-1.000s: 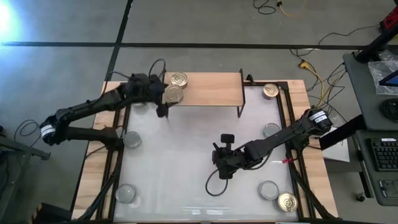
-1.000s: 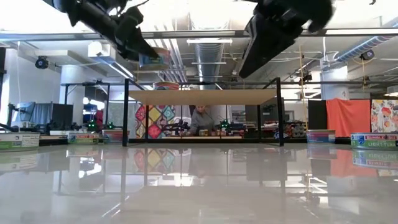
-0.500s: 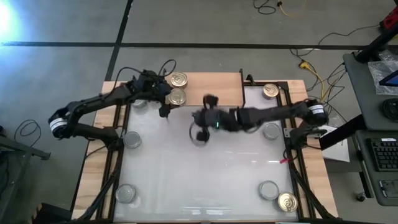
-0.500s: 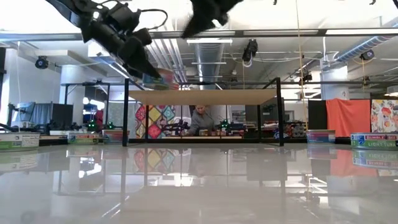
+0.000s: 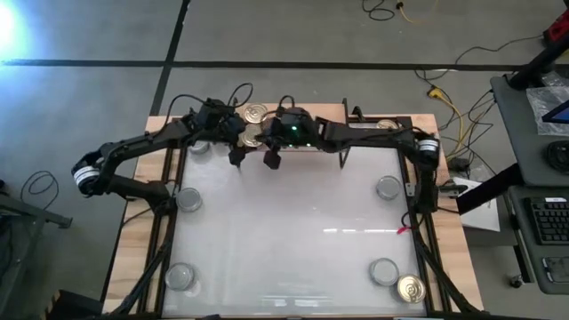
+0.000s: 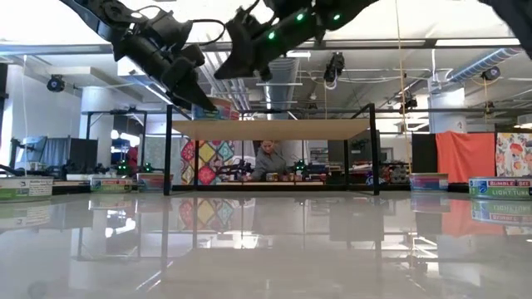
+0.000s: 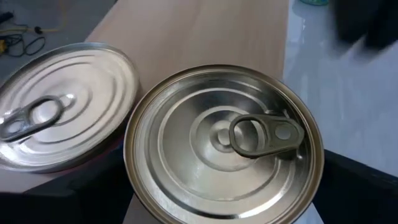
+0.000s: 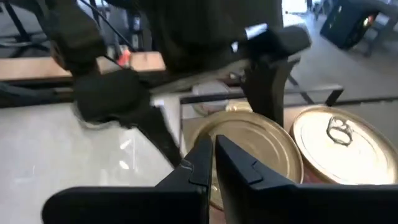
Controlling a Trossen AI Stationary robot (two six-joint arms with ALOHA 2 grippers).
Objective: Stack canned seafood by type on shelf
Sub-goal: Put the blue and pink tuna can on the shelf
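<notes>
Shelf: The shelf [image 5: 307, 124] is a low wooden board on thin black legs. It sits at the top middle of the high view, at the far edge of the white table [image 5: 293, 231].

Gold tins on the shelf: Two gold tins lie side by side at the left end of the board, touching or almost touching. One gold tin [image 5: 256, 113] is nearer the top of the high view. The other gold tin [image 7: 224, 146] fills the middle of the left wrist view, with its pull ring up.

Left gripper: The left gripper [image 5: 238, 142] is in the upper left middle of the high view, right over the left end of the shelf. Its fingers are wide apart, one on each side of the nearer gold tin. They do not squeeze it.

Right gripper: The right gripper [image 8: 211, 163] reaches across the top of the high view to the same end of the shelf, just beside the left gripper. Its fingers are pressed together and hold nothing. Its tip points at the nearer gold tin.

Other tins: A silver tin [image 5: 188, 199] and another silver tin [image 5: 180, 276] sit along the left side of the table. Two more silver tins [image 5: 388, 188] [image 5: 384, 271] sit on the right side. A gold tin [image 5: 411, 289] is in the lower right corner.

Room: A person [image 6: 268, 158] shows far back in the low view, under the shelf board.
</notes>
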